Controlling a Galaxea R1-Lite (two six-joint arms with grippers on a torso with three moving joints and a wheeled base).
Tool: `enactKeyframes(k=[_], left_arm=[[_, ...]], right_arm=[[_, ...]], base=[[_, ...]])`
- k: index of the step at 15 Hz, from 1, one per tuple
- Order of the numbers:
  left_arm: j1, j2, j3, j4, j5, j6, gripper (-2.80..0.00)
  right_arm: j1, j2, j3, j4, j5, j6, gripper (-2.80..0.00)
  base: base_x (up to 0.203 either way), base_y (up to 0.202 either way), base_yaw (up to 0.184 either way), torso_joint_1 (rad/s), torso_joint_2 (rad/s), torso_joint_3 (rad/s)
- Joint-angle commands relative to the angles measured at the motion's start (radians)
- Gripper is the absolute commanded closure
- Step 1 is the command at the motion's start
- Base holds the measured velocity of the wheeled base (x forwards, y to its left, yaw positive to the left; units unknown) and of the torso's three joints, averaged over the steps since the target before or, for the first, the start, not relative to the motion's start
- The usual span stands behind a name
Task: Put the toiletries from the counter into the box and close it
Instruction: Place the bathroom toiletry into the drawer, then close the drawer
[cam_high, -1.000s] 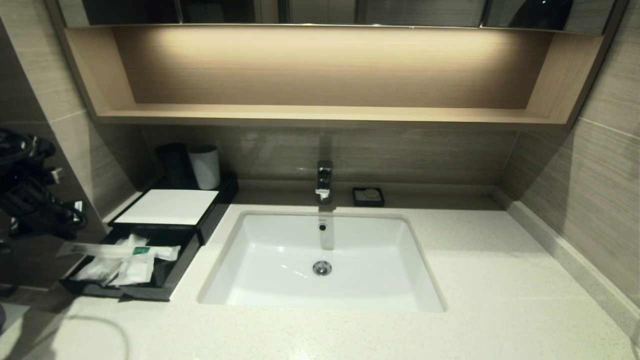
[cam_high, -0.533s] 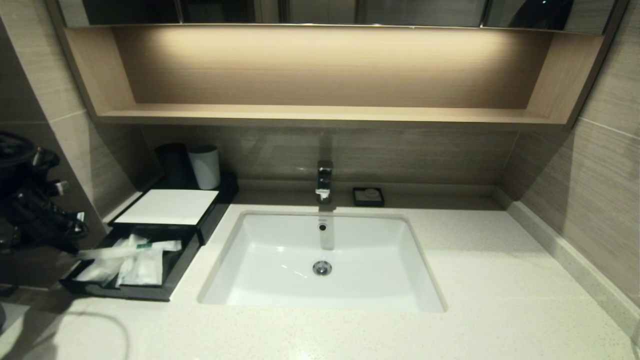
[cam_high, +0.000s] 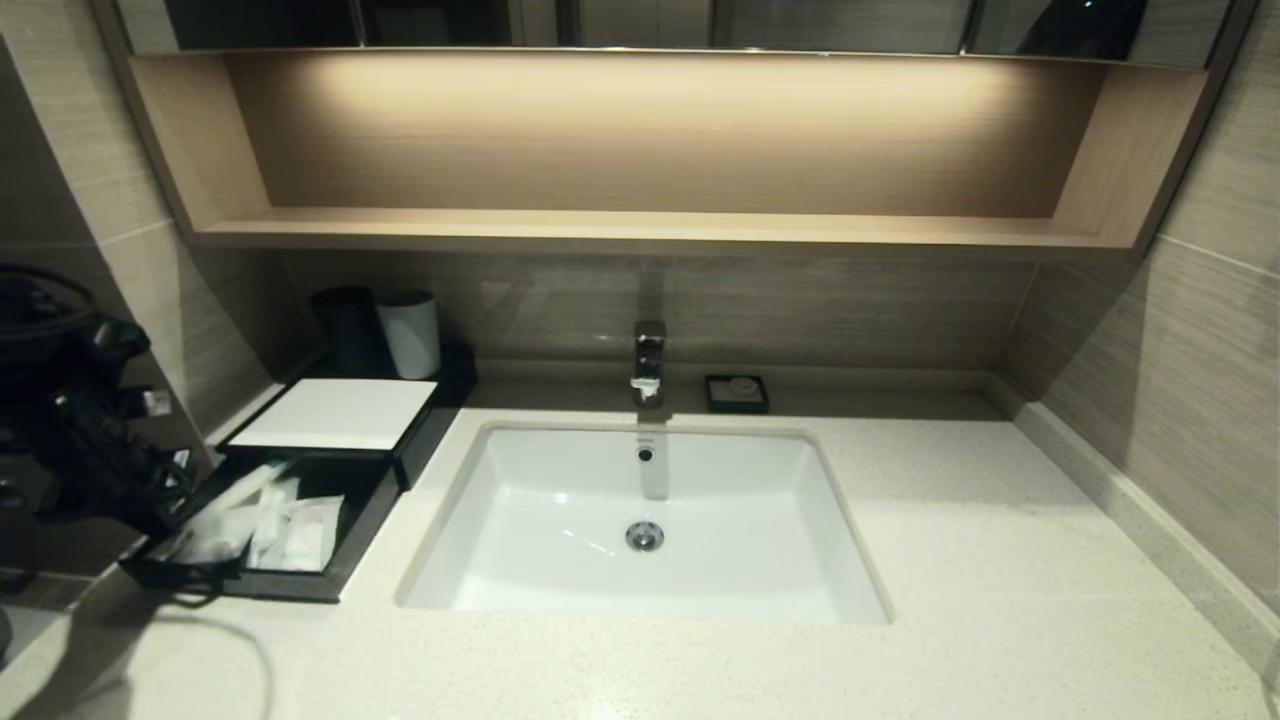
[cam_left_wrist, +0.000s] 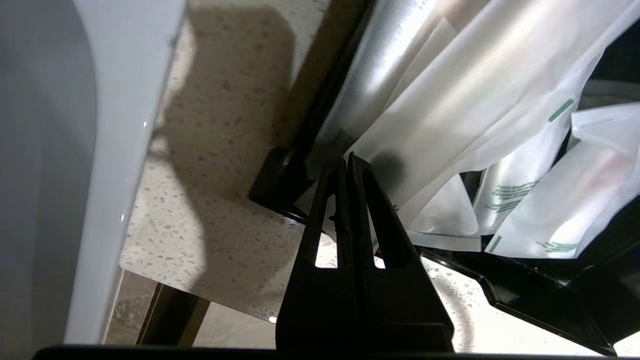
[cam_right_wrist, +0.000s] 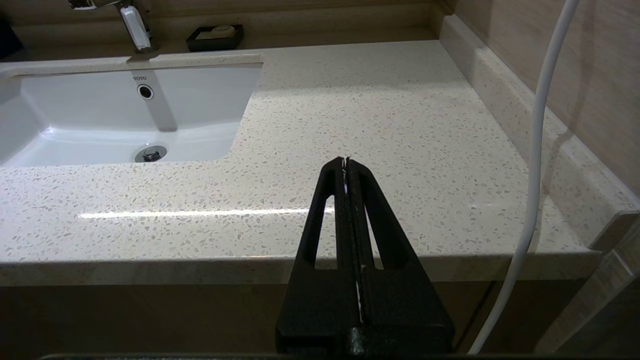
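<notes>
The black box with its white top panel stands at the counter's left end, its front drawer pulled out. Several translucent white packets lie in the drawer, and they also show in the left wrist view. My left gripper is at the drawer's left side, shut on the end of a long slim packet that slants across the drawer. My right gripper is shut and empty over the counter's front edge on the right, out of the head view.
The white sink with its faucet is set in the middle of the counter. A small black soap dish sits behind it. Black and white cups stand behind the box. A white cable hangs by the right wall.
My left gripper has moved down and toward the drawer. The long packet has swung from lying across the drawer to slanting front to back inside it.
</notes>
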Motion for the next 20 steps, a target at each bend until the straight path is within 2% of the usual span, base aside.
enactKeyframes(k=[1, 5, 9, 14, 16, 19, 20], left_arm=[[-0.019, -0.007, 0.009, 0.002, -0.021, 0.001, 0.0], [-0.045, -0.02, 0.024, 0.006, -0.134, 0.0, 0.0], [-0.042, -0.08, -0.023, -0.003, -0.137, -0.001, 0.0], [-0.042, -0.202, -0.026, 0.029, -0.126, 0.005, 0.0], [-0.042, -0.207, -0.031, 0.163, -0.117, 0.011, 0.0], [-0.035, -0.236, -0.023, 0.428, -0.08, 0.015, 0.0], [-0.028, -0.238, 0.007, 0.459, -0.06, 0.015, 0.0]], right_arm=[[0.0, 0.001, 0.0, 0.0, 0.0, 0.001, 0.0], [0.0, 0.002, 0.0, 0.0, 0.0, 0.001, 0.0], [0.0, 0.002, 0.0, 0.0, 0.0, 0.001, 0.0], [0.0, 0.001, 0.0, 0.0, 0.0, 0.001, 0.0], [0.001, 0.002, 0.0, 0.0, 0.0, 0.001, 0.0], [0.0, 0.002, 0.0, 0.0, 0.0, 0.001, 0.0], [0.001, 0.002, 0.0, 0.0, 0.0, 0.001, 0.0]], base=[[0.0, 0.0, 0.0, 0.0, 0.0, 0.0], [0.0, 0.0, 0.0, 0.0, 0.0, 0.0], [0.0, 0.0, 0.0, 0.0, 0.0, 0.0], [0.0, 0.0, 0.0, 0.0, 0.0, 0.0], [0.0, 0.0, 0.0, 0.0, 0.0, 0.0], [0.0, 0.0, 0.0, 0.0, 0.0, 0.0], [0.0, 0.0, 0.0, 0.0, 0.0, 0.0]])
